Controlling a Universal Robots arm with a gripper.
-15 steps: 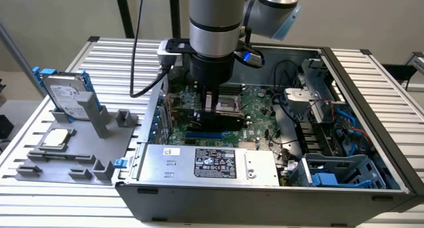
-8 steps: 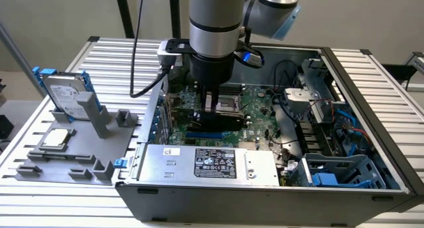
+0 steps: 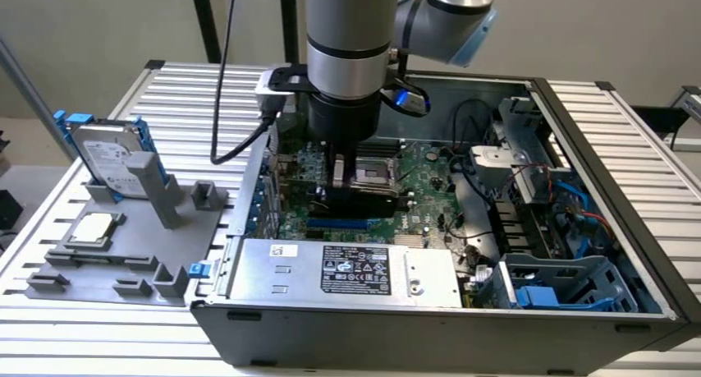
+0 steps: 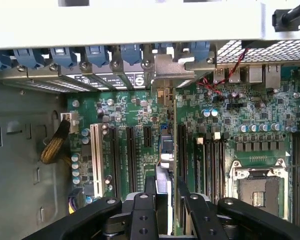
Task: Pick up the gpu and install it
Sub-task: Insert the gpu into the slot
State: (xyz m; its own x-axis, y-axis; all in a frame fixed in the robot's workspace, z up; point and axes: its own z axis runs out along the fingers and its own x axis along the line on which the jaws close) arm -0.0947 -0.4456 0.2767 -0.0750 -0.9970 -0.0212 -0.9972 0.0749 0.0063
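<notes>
The black jaws are clenched on the thin green gpu card [image 4: 163, 155]. They hold it on its edge, low over the green motherboard [image 4: 225, 115] inside the grey metal computer case [image 3: 438, 332]. The card's long side runs straight out from the jaws to its silver bracket [image 4: 172, 67] at the case's back wall.
</notes>
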